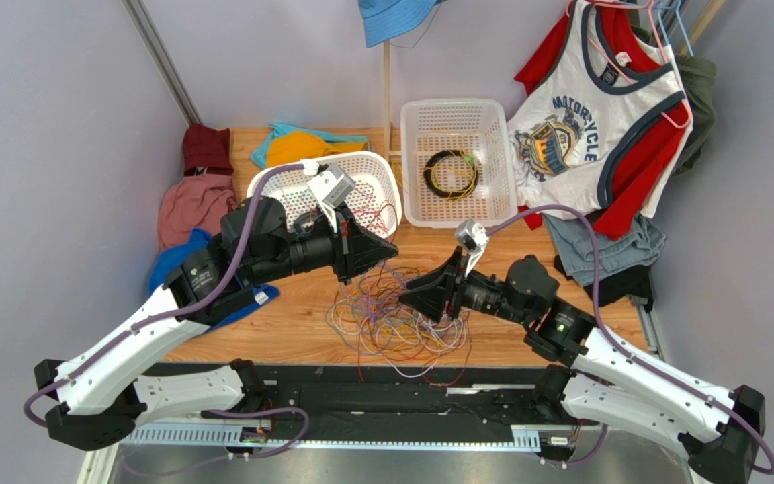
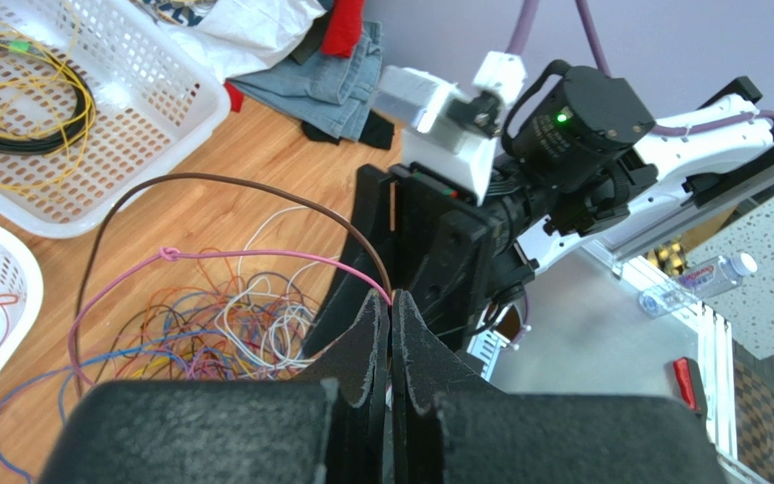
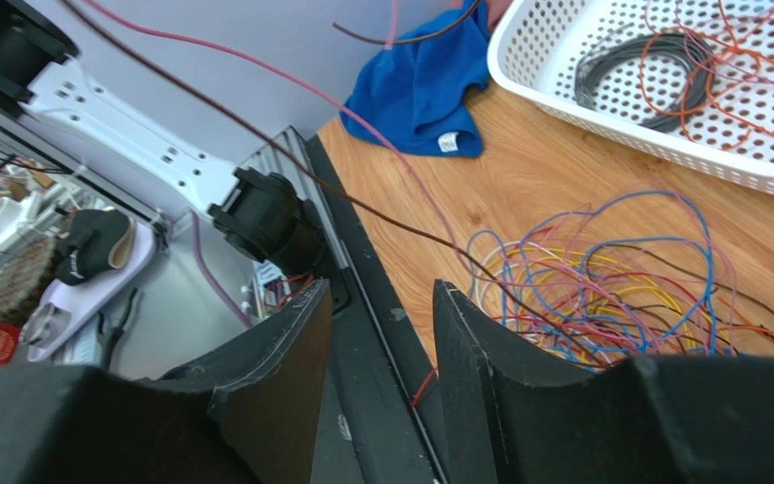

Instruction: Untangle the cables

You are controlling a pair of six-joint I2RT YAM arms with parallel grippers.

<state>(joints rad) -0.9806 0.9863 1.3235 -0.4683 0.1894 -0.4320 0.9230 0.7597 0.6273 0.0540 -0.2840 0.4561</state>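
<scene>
On table (image 1: 295, 308), 1 tangle of cables (image 1: 391, 325); L hand (image 2: 391, 303) pinches 2 strands (image 2: 250, 256), R hand (image 3: 383, 294) spread, empty.

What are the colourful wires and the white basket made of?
The colourful wires look plastic-coated, smooth and slightly shiny, bending in loose loops; what is inside cannot be seen. The white basket looks like moulded plastic, glossy, with even rows of holes.

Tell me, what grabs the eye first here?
A messy tangle of coloured cables lies in the middle of the wooden table. The left claw is pinched shut on a pink cable and a brown cable rising from it, while the right claw hangs open beside the heap.
</scene>
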